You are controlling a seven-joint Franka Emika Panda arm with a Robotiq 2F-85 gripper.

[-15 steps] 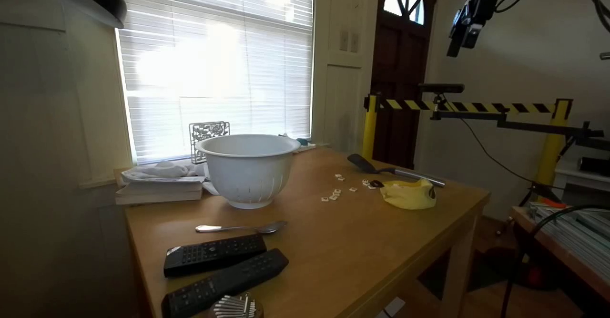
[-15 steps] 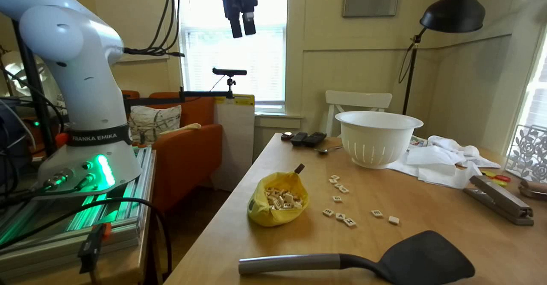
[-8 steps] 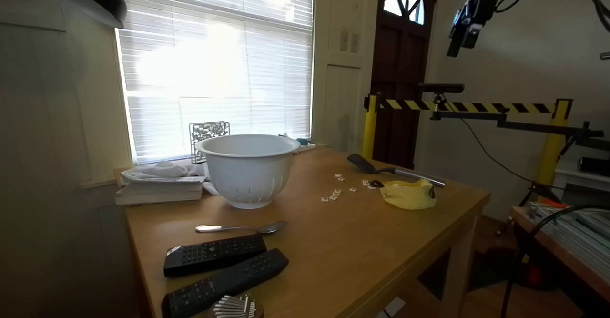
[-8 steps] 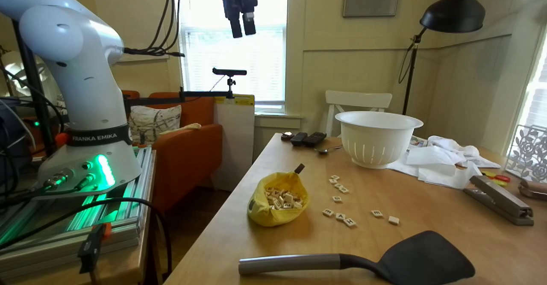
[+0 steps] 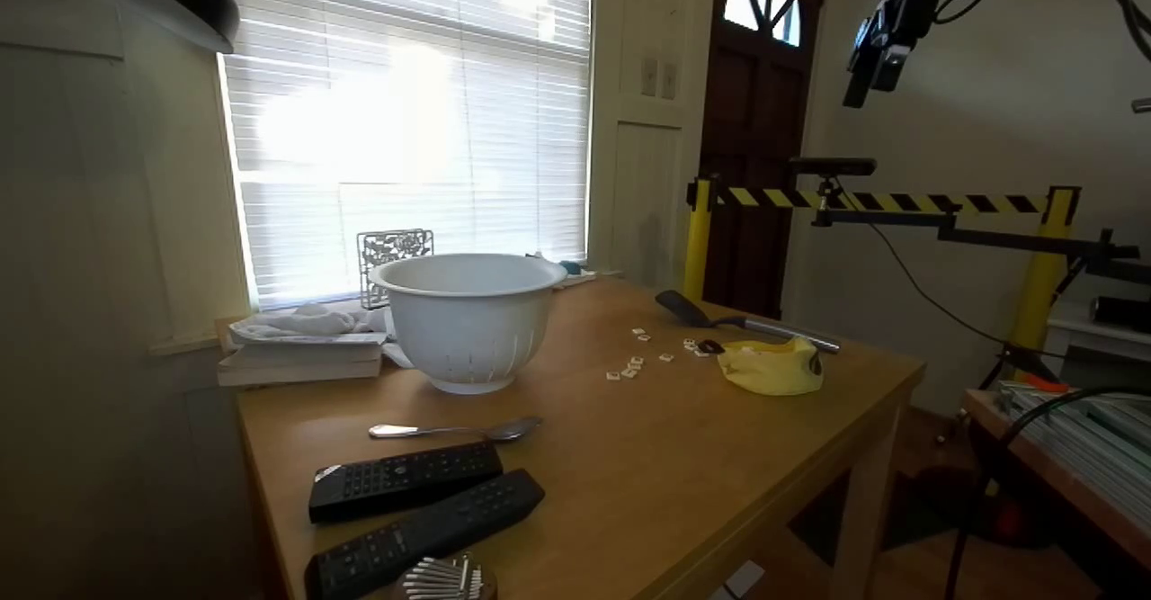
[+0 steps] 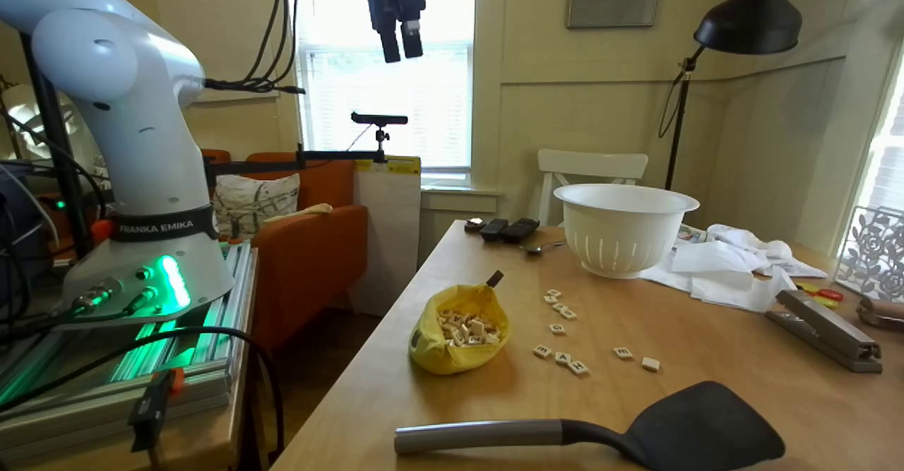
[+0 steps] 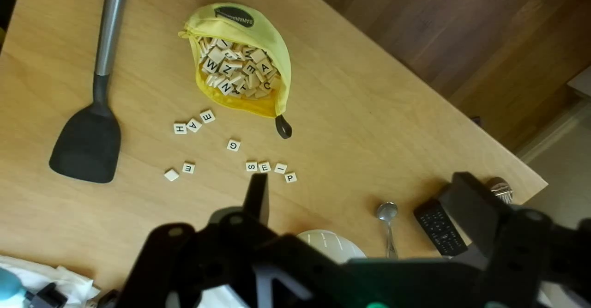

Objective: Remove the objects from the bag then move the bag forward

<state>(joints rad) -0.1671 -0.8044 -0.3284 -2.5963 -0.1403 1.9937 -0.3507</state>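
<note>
- Hanging high, well apart from the table (image 7: 369,128), our jaws stand wide.
- We find the yellow bag (image 7: 271,38) on the table, near one edge, its mouth gaping.
- Letter tiles (image 7: 249,68) lie heaped inside it (we can read an A among them).
- Ten loose tiles (image 7: 233,145) lie scattered near it.
- We also see a spatula (image 7: 86,144) near them and, well apart from the bag, a white colander (image 6: 621,234).

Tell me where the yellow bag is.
In the wrist view, the yellow bag lies left of centre, right of the spatula and above the loose tiles.
</note>
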